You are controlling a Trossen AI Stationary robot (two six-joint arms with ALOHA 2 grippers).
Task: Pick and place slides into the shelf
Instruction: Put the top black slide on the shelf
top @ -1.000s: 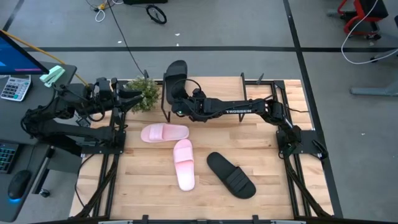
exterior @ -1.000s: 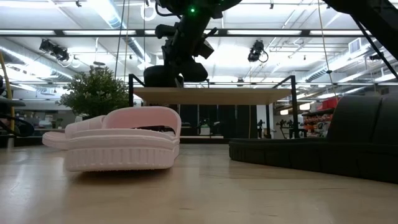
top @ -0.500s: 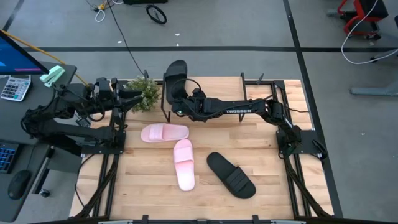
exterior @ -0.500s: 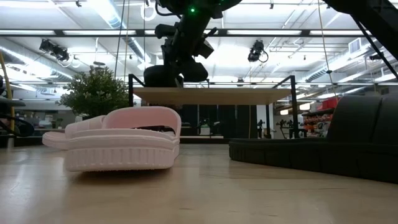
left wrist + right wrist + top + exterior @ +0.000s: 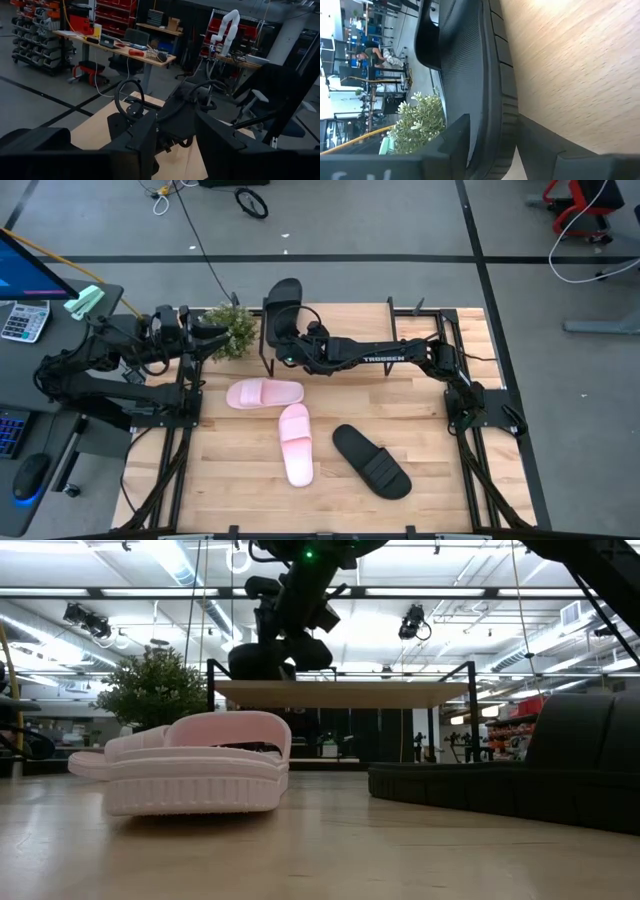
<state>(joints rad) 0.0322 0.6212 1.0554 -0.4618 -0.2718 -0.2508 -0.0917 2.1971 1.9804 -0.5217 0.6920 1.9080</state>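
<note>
**Right hand loosening on the black slide at the shelf**

The right hand (image 5: 291,345) sits over the shelf (image 5: 340,692) at the table's (image 5: 420,470) far edge, its fingers (image 5: 455,137) straddling the sole rim of a black slide (image 5: 282,302) that lies on the shelf's top board; compared with a second ago the fingers stand a little wider around the rim, and the arm has shifted slightly; whether they grip or merely flank it cannot be told. This reads as the release of the first placed slide, so three remain on the table: two pink slides (image 5: 264,393) (image 5: 296,442) touching toe to heel near the middle, and a second black slide (image 5: 371,461) just beside them.

The placed slide occupies the shelf's left end, overhanging the far edge; the board to its right looks free. A small plant (image 5: 231,330) stands close to that end, so retreat seems safest upward. The left hand (image 5: 215,335), partly open and empty, waits beside the plant.
</note>
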